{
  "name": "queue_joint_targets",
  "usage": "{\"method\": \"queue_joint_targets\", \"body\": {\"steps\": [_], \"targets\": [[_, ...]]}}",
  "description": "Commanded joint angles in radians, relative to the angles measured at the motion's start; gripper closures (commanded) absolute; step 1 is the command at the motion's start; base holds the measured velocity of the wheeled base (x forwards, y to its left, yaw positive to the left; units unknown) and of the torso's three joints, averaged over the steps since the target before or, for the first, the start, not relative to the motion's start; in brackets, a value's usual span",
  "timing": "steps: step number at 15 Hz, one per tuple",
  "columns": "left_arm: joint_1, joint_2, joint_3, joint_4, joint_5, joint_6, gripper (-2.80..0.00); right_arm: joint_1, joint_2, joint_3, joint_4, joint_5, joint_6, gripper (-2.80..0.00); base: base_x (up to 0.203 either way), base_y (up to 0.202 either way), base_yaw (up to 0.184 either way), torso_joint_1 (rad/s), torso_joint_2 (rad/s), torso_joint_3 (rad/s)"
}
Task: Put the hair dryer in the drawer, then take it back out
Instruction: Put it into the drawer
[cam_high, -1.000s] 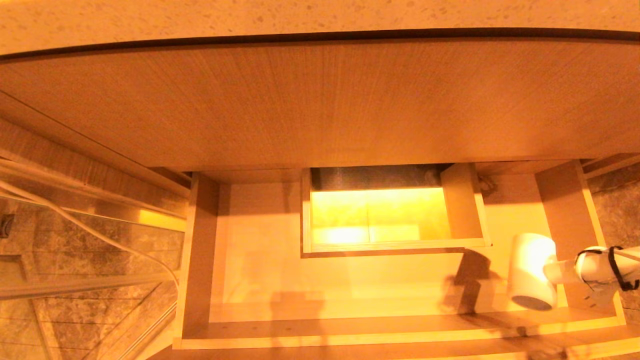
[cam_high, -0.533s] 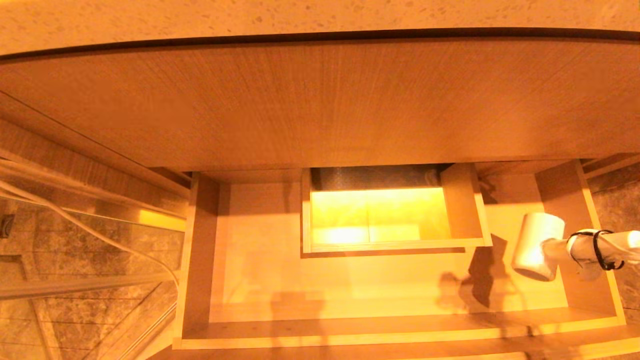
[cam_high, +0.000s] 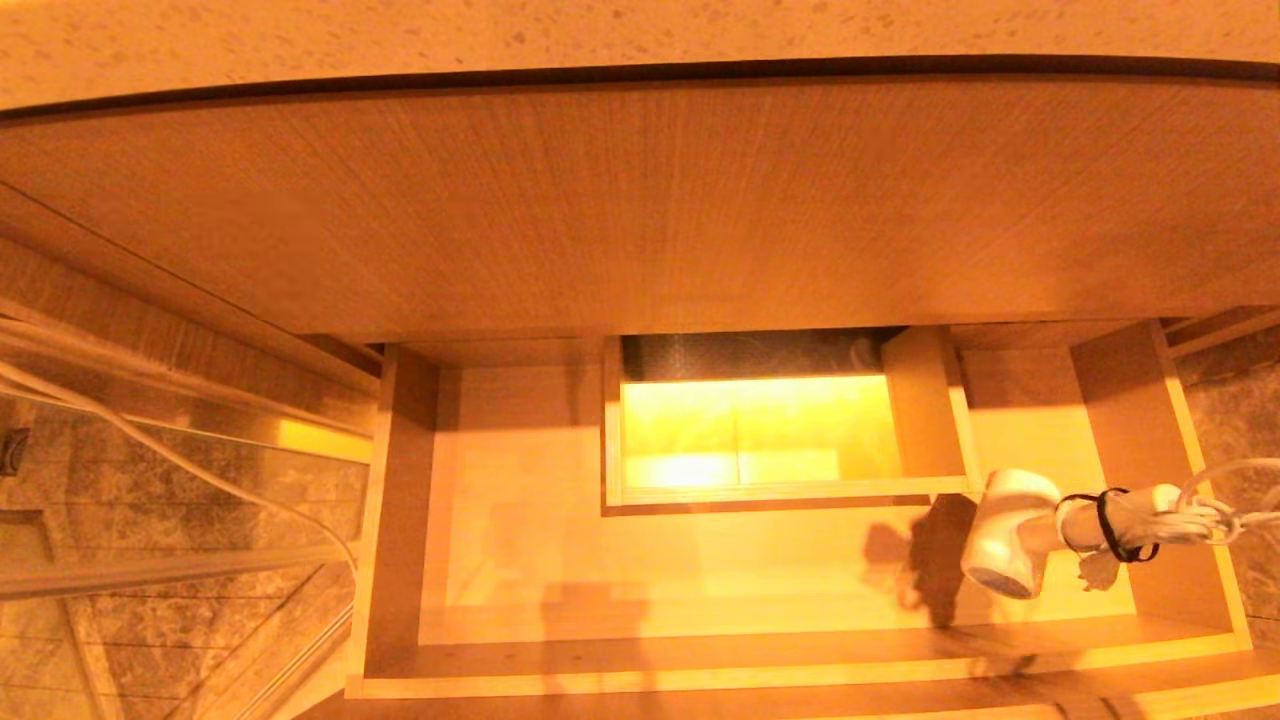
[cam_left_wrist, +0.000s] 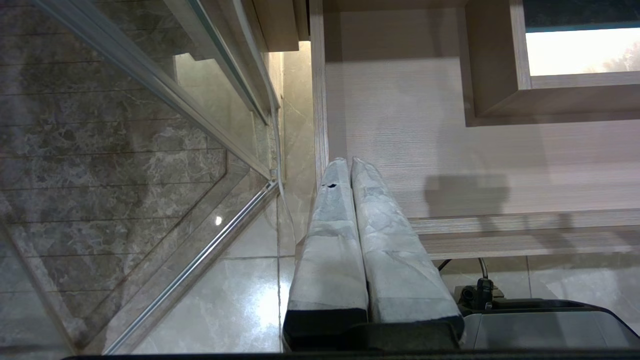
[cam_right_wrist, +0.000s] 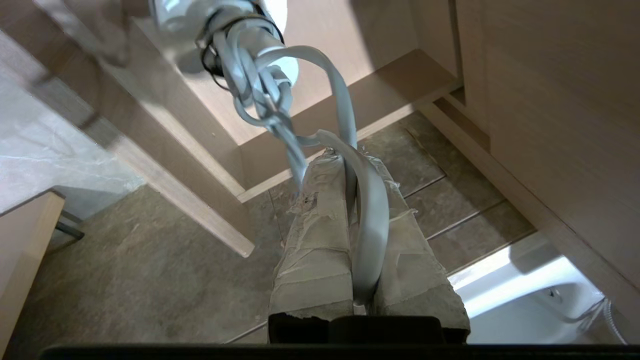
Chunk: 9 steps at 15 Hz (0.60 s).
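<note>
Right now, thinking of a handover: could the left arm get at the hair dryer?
Doubtful. The left gripper sits shut by the drawer's left end; the hair dryer dangles over its right end from the cord pinched in the right gripper. Nothing blocks between, though.

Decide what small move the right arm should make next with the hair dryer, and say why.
Probably lower it slightly. The right gripper has its jaws shut on the cord, and the hair dryer hangs from it over the right end of the open drawer. Its shadow lies apart from it on the drawer floor, so it seems not yet down. The left gripper idles.
</note>
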Motion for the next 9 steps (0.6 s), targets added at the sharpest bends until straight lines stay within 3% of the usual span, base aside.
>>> {"method": "queue_joint_targets", "body": {"steps": [1, 9], "targets": [[0.0, 0.0, 0.0, 0.0, 0.001, 0.0, 0.0, 0.001, 0.025, 0.009, -0.012, 0.0, -0.008, 0.0, 0.0, 0.0, 0.0, 0.0, 0.0, 0.0], [0.0, 0.0, 0.0, 0.0, 0.001, 0.0, 0.0, -0.002, 0.143, 0.01, -0.054, -0.011, -0.005, 0.0, 0.0, 0.0, 0.0, 0.0, 0.0, 0.0]]}}
